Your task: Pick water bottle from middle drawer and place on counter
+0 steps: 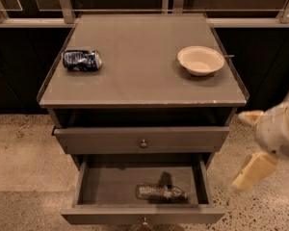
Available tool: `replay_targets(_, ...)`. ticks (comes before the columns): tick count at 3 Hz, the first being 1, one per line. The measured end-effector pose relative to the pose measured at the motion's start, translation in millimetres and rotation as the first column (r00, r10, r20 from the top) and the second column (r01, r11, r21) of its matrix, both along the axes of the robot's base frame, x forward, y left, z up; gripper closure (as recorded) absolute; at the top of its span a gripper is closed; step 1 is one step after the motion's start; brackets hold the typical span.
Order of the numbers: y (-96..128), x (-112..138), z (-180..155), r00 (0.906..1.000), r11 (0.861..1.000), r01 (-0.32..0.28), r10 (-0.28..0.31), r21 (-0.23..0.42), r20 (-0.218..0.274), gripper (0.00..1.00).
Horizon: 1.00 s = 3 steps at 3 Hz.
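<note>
The water bottle (pixel 160 192) lies on its side in the open middle drawer (pixel 111 184), near the drawer's front, cap end to the right. The counter (pixel 139 81) is the grey cabinet top above. My gripper (pixel 239 151) hangs to the right of the cabinet, just above the height of the counter, apart from the bottle. Its cream fingers (pixel 254 171) stand wide apart and hold nothing.
A blue-and-silver soda can (pixel 82 60) lies on the counter's left side. A white bowl (pixel 201 60) sits on its right side. The upper drawer front (pixel 142 139) with a round knob is shut. Speckled floor surrounds the cabinet; a dark railing runs behind.
</note>
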State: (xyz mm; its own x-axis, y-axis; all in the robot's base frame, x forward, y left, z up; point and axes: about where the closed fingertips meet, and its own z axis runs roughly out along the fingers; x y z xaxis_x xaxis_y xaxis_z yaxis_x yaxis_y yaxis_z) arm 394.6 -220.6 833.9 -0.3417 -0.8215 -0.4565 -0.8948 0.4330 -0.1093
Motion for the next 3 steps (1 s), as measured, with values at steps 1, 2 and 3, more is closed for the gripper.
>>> replay_targets(1,-3,-6,-33,0.999,0.999,0.042,-0.042,0.018,-0.012,0.0)
replay_targets(2,-6,-13,-28,0.9983,0.998,0.058,-0.058,0.008,0.0,0.0)
replay_targets(3,-12,-21,-74,0.9929,0.988,0.115,-0.111,0.103,-0.045,0.0)
